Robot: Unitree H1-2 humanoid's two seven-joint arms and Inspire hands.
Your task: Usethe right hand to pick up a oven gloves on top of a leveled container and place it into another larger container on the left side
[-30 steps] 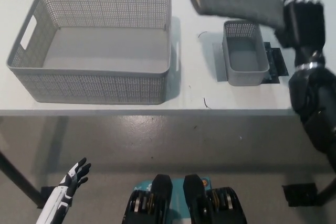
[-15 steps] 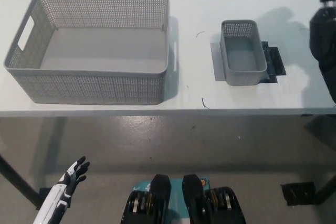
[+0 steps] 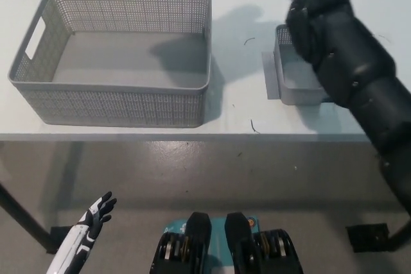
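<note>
Right hand cut off at top — black arm [image 3: 347,62] hides small container [image 3: 292,81]

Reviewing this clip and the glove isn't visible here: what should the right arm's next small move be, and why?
Probably lower toward the large basket. The black right arm crosses the small basket and runs off the top edge, its hand out of view; a shadow falls inside the large basket, which looks empty. The left hand rests low.
</note>
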